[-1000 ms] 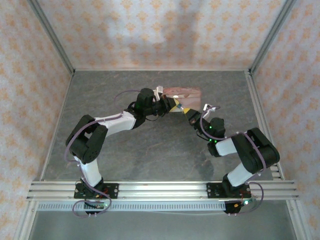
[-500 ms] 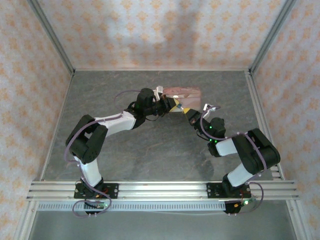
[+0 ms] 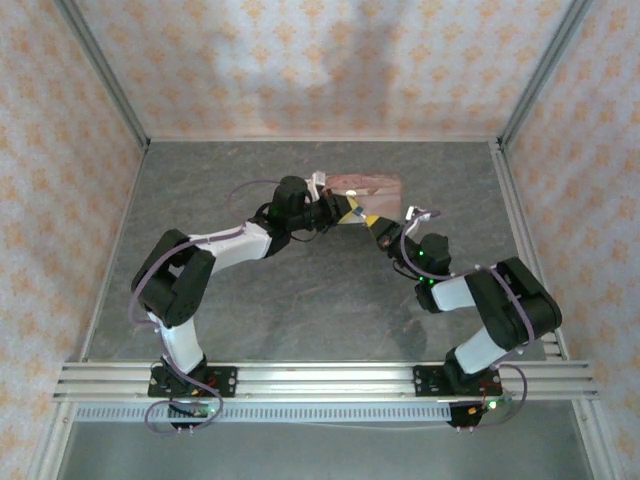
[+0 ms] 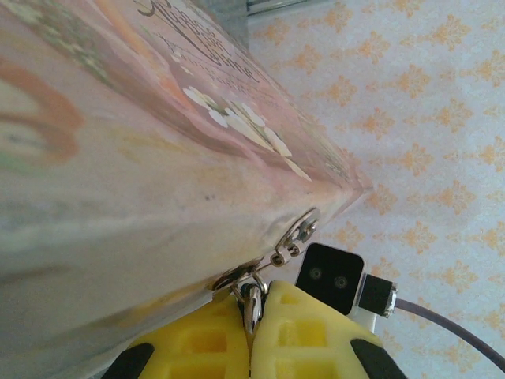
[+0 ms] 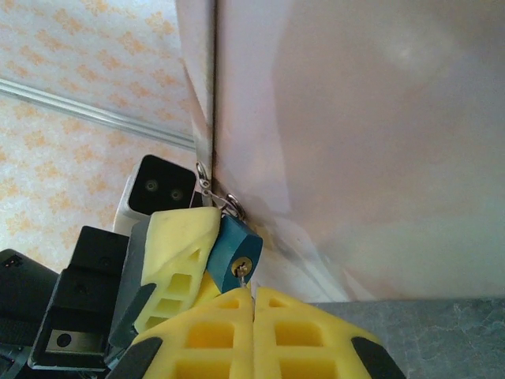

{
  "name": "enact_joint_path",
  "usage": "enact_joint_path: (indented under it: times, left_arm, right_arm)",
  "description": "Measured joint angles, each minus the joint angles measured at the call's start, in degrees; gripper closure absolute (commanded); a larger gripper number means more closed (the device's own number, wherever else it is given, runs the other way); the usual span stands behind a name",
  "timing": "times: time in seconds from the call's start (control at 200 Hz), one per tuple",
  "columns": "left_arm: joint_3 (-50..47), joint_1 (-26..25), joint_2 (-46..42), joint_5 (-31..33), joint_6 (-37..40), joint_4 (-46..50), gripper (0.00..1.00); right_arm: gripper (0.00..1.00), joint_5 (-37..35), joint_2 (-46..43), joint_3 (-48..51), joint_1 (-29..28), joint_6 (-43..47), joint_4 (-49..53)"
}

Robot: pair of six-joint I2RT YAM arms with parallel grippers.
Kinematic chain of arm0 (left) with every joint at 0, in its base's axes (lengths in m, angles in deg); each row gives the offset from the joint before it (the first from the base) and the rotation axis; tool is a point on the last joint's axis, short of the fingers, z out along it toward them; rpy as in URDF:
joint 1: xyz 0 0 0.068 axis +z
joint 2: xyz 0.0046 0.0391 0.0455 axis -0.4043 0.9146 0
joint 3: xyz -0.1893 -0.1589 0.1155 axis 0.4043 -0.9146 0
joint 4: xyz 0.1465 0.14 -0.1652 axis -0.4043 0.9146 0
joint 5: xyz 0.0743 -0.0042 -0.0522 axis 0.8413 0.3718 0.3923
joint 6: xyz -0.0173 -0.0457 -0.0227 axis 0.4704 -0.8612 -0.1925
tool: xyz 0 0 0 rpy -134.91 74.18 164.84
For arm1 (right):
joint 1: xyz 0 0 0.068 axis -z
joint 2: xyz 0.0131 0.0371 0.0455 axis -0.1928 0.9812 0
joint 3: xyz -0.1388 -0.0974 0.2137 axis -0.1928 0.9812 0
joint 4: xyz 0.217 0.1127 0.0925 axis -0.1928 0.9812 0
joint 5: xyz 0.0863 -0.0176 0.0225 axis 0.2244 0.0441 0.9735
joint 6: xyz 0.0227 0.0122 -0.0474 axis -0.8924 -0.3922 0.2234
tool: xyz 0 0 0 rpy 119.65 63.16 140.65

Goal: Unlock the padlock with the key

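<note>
On the left side, the left gripper [image 4: 254, 306] sits at the near side of the pink picture-printed box [image 4: 118, 158]. Its yellow pads [image 4: 205, 339] are pressed together with no gap I can make out. Between them they pinch a thin silvery loop that hangs from the box's small metal hasp rings [image 4: 293, 237].

From the right wrist camera I can see that the loop belongs to the padlock [image 5: 229, 246]. It is a tiny blue-grey block, tilted, with a brass-coloured keyhole ring on the face turned towards me. It hangs tight against the box, and one yellow finger of the left gripper lies against its left side.

Further right, the right gripper [image 5: 252, 297] is also fully closed. It holds the key [image 5: 245, 278], a pale sliver of metal poking up from between its fingertips. The key's tip meets the keyhole; how deep it sits I cannot tell.

In the overhead view, both grippers meet at the middle of the box's near side, towards the far middle of the grey table [image 3: 300, 310].
</note>
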Motion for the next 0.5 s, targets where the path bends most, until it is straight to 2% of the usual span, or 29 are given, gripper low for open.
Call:
enact_joint_path:
  times: [0.495]
  left_arm:
    - [0.0,0.85,0.79,1.77,-0.02,-1.46,1.0]
  right_arm:
    - [1.0,0.13,4.17,-3.61,-0.63,-7.19,-0.39]
